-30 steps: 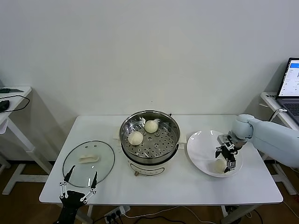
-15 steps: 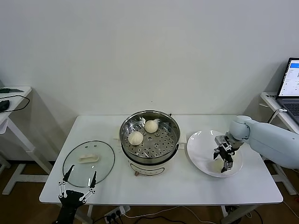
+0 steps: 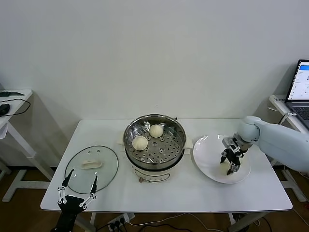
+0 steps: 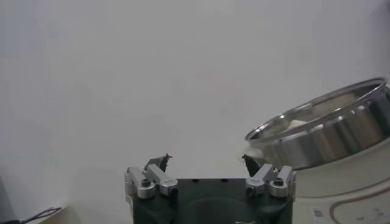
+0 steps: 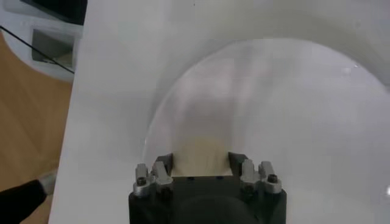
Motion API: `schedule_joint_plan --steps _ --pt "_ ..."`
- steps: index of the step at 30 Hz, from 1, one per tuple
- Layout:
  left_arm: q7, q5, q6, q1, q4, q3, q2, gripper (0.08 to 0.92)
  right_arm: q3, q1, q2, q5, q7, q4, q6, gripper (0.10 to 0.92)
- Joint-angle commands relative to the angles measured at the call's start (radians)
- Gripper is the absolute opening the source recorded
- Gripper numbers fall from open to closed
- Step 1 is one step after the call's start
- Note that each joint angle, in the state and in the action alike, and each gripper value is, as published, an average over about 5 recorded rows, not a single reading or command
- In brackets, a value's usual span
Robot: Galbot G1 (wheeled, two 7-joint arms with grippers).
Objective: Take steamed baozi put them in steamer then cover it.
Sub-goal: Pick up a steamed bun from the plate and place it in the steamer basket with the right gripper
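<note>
Baozi: 2 cream-white buns sit inside the steamer (image 3: 155, 143), one (image 3: 156, 130) toward the back of the perforated tray and one (image 3: 140, 142) on its left side. A 3rd bun (image 3: 225, 169) is on the white plate (image 3: 207, 157), which lies on the white table (image 3: 193, 193) just right of the steamer. The right gripper (image 3: 231, 163) is down over that plate with its fingers clenched on the 3rd bun. In the right wrist view the bun (image 5: 200, 159) shows as a pale mound filling the space between the 2 fingers, though its edges are hard to make out against the plate (image 5: 292, 109).

The steamer is a shiny steel pot on a white base, standing at the middle of the table with no lid on it. The cover (image 3: 91, 167), clear glass with a cream-white handle, lies flat on the table to the left of the steamer, well apart from it.

The left gripper (image 3: 77, 186) hangs at the table's front left edge, just in front of the cover, fingers spread and grasping nothing. The left wrist view shows the same spread fingers (image 4: 148, 176) and the steamer's rim (image 4: 323, 131) beyond them.

A laptop (image 3: 300, 89) stands on a side table at far right.
</note>
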Motion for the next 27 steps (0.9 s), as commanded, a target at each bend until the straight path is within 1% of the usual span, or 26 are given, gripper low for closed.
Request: schedule_joint_plan --steps 1,3,8,11,18,22,27 --pt "-0.001 -0.012 0.001 0.0 -0.009 -0.003 0.011 0.823 -0.093 0.323 0.045 0.03 -0.028 0.095 0.118 0.628" --pt "-0.001 -0.015 0.001 -0.002 -0.013 -0.002 0.014 0.823 -0.122 0.411 0.082 0.022 -0.027 0.13 0.178 0.631" --pt "-0.001 -0.017 0.005 -0.01 -0.021 0.007 0.012 0.823 -0.125 0.535 0.184 -0.064 -0.02 0.23 0.355 0.63" --pt "-0.001 -0.016 0.006 -0.014 -0.02 0.01 0.012 0.823 -0.126 0.561 0.231 -0.08 -0.013 0.3 0.406 0.628" --pt "-0.002 -0.016 0.007 -0.018 -0.021 0.008 0.014 0.823 -0.1 0.502 0.313 -0.205 0.014 0.404 0.516 0.63" --pt "-0.003 -0.017 0.008 -0.018 -0.022 0.005 0.014 0.823 -0.087 0.441 0.351 -0.287 0.046 0.43 0.572 0.633" --pt "-0.003 -0.019 0.007 -0.018 -0.02 -0.001 0.012 0.823 -0.094 0.36 0.384 -0.373 0.07 0.439 0.603 0.629"
